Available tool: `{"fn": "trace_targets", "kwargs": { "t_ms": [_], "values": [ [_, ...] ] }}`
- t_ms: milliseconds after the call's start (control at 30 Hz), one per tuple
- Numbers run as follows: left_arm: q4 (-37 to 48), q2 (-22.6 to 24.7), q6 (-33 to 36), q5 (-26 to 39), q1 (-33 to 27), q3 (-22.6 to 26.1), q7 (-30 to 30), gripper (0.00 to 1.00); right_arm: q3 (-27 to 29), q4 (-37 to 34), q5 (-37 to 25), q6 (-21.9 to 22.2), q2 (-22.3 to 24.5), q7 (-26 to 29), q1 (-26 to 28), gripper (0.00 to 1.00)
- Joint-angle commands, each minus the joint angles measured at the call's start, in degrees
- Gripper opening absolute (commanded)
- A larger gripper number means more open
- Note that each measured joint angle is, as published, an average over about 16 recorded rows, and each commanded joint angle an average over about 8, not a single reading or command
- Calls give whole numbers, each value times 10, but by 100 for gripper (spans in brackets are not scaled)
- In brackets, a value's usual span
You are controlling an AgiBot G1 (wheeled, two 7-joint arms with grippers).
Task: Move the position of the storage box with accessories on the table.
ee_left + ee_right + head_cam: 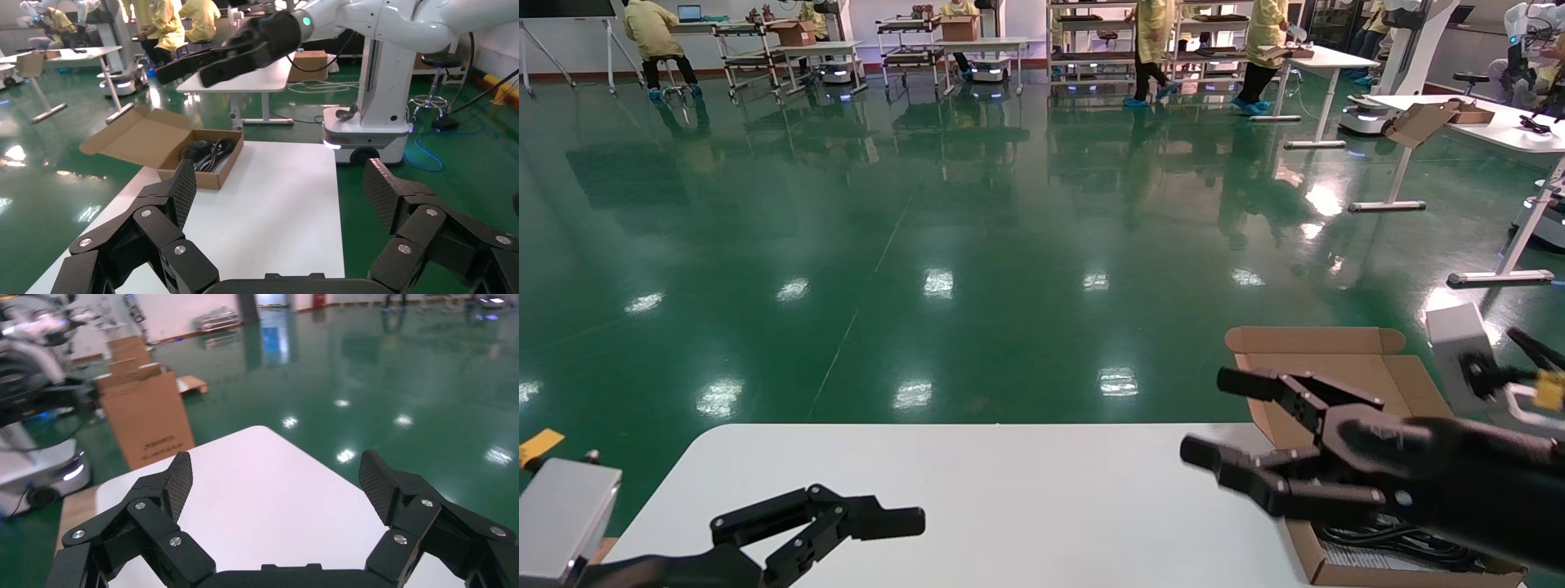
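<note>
White tabletop fills the near ground: your table has rounded corners and sits on a glossy green floor.

Nearest to you, at the table's left front, the left gripper hangs high over the surface. Its wrist view shows the jaws spread wide with nothing between them.

Further along on the right, the right gripper is raised above the table, pointing leftward across it. Its fingers stand wide apart and hold nothing; its own wrist camera shows only bare tabletop between the pads.

Just behind and beneath that arm you will find the storage box on the table's right edge, lid folded open and leaning back away from you. In the left wrist view the box rests on the table, apart from both grippers, with a coiled black cable lying inside. The other contents cannot be made out.

Beyond the table, note smaller white desks at the far right, shelving carts along the back wall, and several workers in yellow coats.
</note>
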Motion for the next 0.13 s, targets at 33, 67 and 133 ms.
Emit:
{"fn": "trace_targets", "kwargs": {
  "t_ms": [33,67,133],
  "values": [
    [0,0,0,0,0,0,0,100,13,42,9,-14,11,-8,-23,100],
    [0,0,0,0,0,0,0,100,14,48,11,-16,12,-9,-26,100],
    [0,0,0,0,0,0,0,100,18,60,13,-20,15,-11,-33,100]
  ]
}}
